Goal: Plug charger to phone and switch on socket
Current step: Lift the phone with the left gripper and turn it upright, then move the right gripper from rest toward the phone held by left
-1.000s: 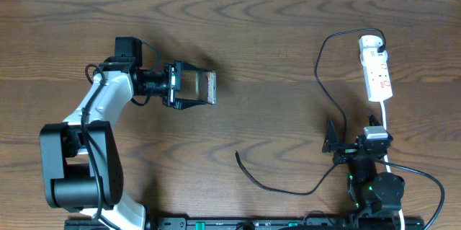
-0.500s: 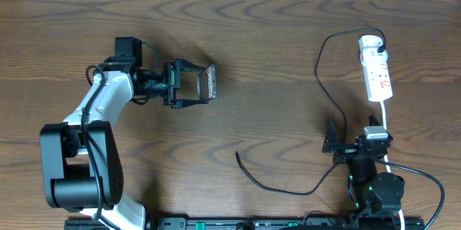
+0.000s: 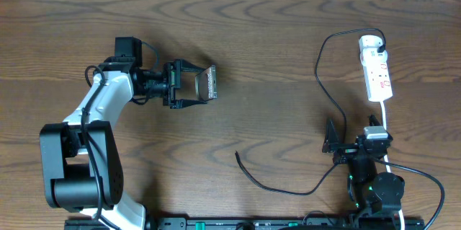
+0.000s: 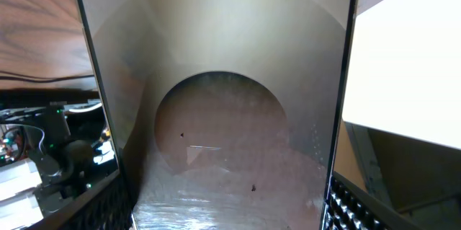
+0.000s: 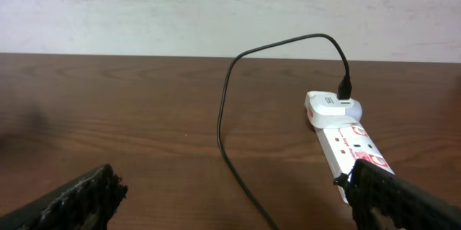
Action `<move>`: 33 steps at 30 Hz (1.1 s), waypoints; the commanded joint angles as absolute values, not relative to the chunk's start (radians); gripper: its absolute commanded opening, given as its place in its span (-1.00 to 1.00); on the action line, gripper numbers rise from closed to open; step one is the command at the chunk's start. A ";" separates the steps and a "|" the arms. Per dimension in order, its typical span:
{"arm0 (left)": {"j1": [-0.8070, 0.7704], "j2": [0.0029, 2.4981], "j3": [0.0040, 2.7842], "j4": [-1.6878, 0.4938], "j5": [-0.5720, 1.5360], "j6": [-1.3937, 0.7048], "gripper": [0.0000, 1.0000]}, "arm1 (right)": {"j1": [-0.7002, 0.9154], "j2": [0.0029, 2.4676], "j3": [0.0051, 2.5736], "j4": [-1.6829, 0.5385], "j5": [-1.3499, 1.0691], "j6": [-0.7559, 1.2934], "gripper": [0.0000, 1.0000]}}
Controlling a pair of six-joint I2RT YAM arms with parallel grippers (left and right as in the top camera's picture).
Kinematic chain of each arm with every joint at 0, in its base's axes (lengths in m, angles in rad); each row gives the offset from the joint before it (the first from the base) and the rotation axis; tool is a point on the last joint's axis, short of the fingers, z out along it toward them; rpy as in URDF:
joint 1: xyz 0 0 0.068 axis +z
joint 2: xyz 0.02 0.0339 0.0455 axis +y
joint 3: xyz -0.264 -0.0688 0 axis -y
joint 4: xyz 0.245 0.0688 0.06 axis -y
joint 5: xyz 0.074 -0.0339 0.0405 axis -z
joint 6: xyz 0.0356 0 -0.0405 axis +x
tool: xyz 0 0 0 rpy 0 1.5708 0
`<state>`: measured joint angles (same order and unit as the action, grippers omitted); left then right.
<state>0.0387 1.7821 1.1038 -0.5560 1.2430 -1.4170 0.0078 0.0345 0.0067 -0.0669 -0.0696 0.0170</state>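
Bronze reflective phone slab [image 3: 207, 83] sits clamped in the left gripper [image 3: 209, 84] at ten o'clock. Right gripper [image 3: 332, 143] gapes empty; it should pinch the thin black charger cable [image 3: 277, 190] near its six-o'clock tip.

Robot lab, wood-grain table [image 3: 274, 28], plain white wall [image 5: 216, 6], mounted arm [image 3: 101, 107]

The flat rectangular phone [image 4: 216, 115] has a glossy bronze-brown face with a darker rounded patch, a black dot near its top edge and a small white badge. The long thin charger cable [image 3: 288, 190] is black. The elongated plastic power strip [image 5: 353, 140] is white with red marks. The wooden surface [image 3: 274, 35] is dark brown with wavy grain.
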 commanded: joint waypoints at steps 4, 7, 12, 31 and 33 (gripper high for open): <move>0.044 1.750 1.119 -0.555 1.261 -1.415 -0.86 | 0.014 0.031 0.006 -0.071 -0.062 0.010 0.99; 0.044 1.750 1.119 -0.555 1.261 -1.411 -0.86 | 0.014 0.031 0.006 -0.068 -0.062 0.010 0.98; 0.044 1.750 1.119 -0.555 1.261 -1.408 -0.86 | 0.014 0.031 0.006 -0.071 -0.057 0.010 0.98; 0.026 1.750 1.119 -0.555 1.151 -1.412 -0.86 | 0.014 0.072 0.118 0.057 -0.253 0.073 0.98; 0.015 1.750 1.119 -0.555 1.115 -1.412 -0.86 | 0.014 0.130 0.185 0.014 -0.253 0.067 0.99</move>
